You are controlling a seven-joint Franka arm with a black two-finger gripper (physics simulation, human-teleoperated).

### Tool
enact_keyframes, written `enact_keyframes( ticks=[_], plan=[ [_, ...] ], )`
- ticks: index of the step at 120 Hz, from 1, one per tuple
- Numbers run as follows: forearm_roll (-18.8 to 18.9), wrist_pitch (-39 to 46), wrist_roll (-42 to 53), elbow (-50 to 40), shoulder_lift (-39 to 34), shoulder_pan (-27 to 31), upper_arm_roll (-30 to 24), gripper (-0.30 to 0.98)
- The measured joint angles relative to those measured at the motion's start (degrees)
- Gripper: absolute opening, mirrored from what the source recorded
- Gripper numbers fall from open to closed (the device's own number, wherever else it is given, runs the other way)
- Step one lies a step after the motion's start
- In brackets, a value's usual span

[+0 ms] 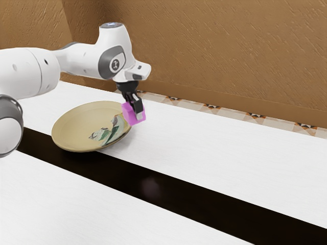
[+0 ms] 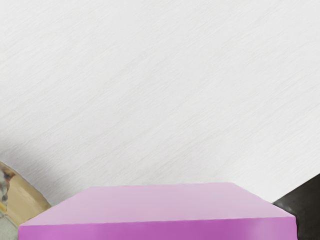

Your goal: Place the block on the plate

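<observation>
The black gripper [image 1: 135,109] is shut on the pink-purple block [image 1: 129,115], one finger showing across the block's near side. Block and fingers stand at the plate's edge on the exterior view's right, apparently above the table. In the wrist view the block [image 2: 157,206] is large at the lower edge, its pale upper face and darker purple side visible. The round tan plate [image 1: 76,127] has a green and white picture on it; part of its rim [image 2: 28,197] also shows in the wrist view, beside the block.
The white table [image 1: 204,148] has a long dark strip [image 1: 168,189] running across it, passing by the plate's near edge. A brown textured wall [image 1: 219,51] rises behind the table, with patterned floor tiles [image 1: 255,116] along its foot.
</observation>
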Motion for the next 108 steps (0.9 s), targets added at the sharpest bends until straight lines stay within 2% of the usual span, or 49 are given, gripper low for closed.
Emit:
enact_keyframes(
  ticks=[36, 88, 108],
  plan=[
    [-0.07, -0.64, 0.03, -2.62, -0.05, 4.85, 4.30, 0.38],
    [-1.07, -0.18, 0.11, -2.81, 6.25, 8.45, 6.12, 0.39],
    [-1.34, -0.12, 0.27, -2.65, 6.33, 8.43, 6.31, 0.53]
  ],
)
